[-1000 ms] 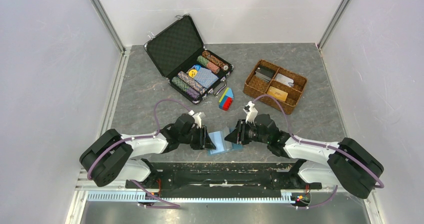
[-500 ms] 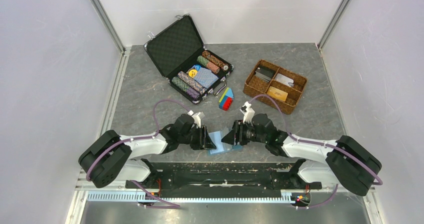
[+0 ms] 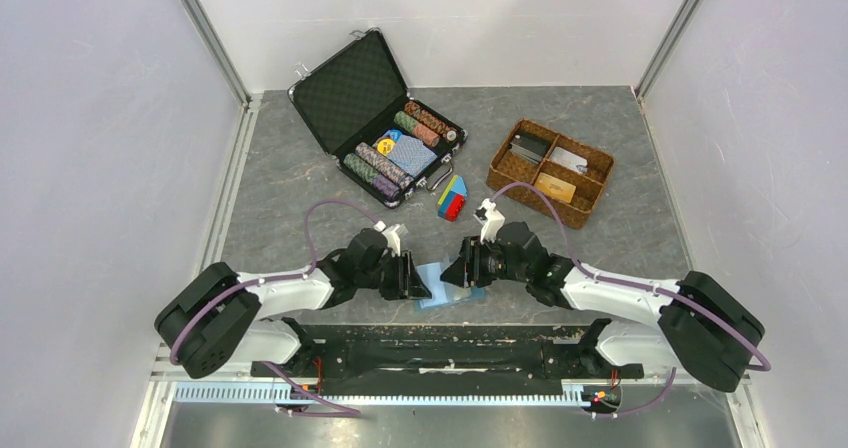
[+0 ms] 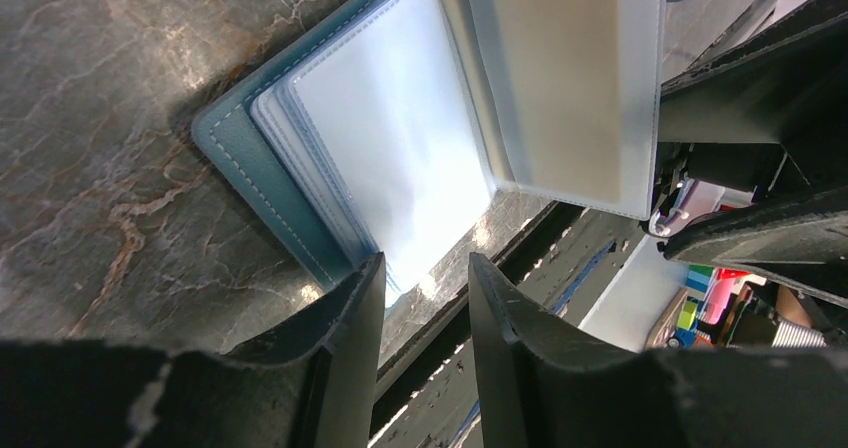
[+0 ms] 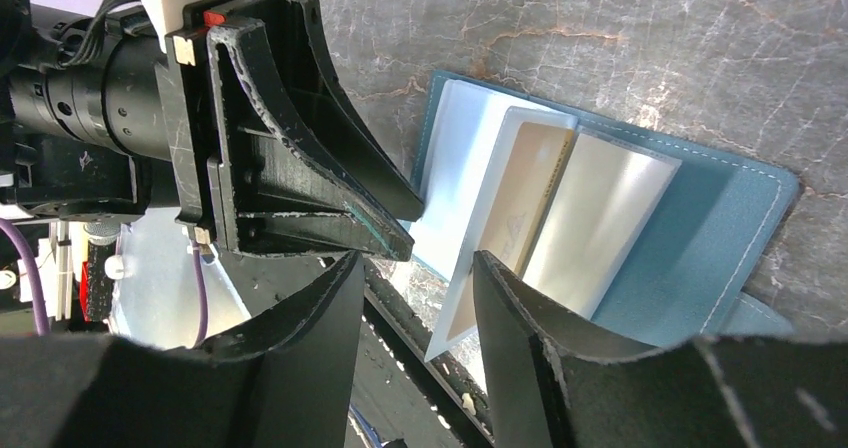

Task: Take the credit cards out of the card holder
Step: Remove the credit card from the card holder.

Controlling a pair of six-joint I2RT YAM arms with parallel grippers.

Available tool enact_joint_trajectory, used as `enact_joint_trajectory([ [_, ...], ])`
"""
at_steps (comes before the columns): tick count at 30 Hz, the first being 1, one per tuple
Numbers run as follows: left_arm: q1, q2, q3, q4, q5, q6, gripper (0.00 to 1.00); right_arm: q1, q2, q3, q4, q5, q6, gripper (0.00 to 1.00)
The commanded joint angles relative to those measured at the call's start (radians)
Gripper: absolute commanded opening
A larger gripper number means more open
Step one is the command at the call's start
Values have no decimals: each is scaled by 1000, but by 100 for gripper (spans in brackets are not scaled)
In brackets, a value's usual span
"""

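The light-blue card holder (image 3: 437, 290) lies open on the grey table by the front edge, between my two grippers. In the right wrist view its clear sleeves fan up from the blue cover (image 5: 700, 238). One raised sleeve holds an orange-yellow credit card (image 5: 527, 193), and the sleeve beside it (image 5: 600, 223) looks greyish. My right gripper (image 5: 418, 268) is open, and the raised sleeve's lower corner sits just inside its right finger. My left gripper (image 4: 425, 273) is open at the holder's near corner, its left finger over the blue cover's edge (image 4: 240, 158). The raised sleeve (image 4: 570, 78) stands ahead of it.
An open black chip case (image 3: 385, 128) with chips and a card deck stands at the back centre. A brown wicker tray (image 3: 550, 173) is at the back right, and a small coloured block (image 3: 452, 198) lies between them. The table's front edge runs right under the holder.
My right gripper has shifted slightly left and away from the front edge, and its jaws have widened. The left gripper has hardly moved.
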State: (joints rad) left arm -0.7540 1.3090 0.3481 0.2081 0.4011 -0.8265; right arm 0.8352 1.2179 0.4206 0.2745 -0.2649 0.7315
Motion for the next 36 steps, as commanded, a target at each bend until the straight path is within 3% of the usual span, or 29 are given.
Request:
enact_joint_trajectory([
  [1,-1,-64,-22,-67,-88,-28,44,19,21,39,37,-5,-5,47],
  [9,26,-239,72,-398,-274,-43,50,75,99,74,69,7,3,47],
  [13,61,-332,82,-449,-285,-55,52,101,151,76,102,-3,11,47],
  [24,64,-284,106,-345,-139,-4,44,75,86,71,24,87,-61,44],
  [36,63,-87,71,-106,-14,-14,29,-4,91,30,63,-7,-84,38],
])
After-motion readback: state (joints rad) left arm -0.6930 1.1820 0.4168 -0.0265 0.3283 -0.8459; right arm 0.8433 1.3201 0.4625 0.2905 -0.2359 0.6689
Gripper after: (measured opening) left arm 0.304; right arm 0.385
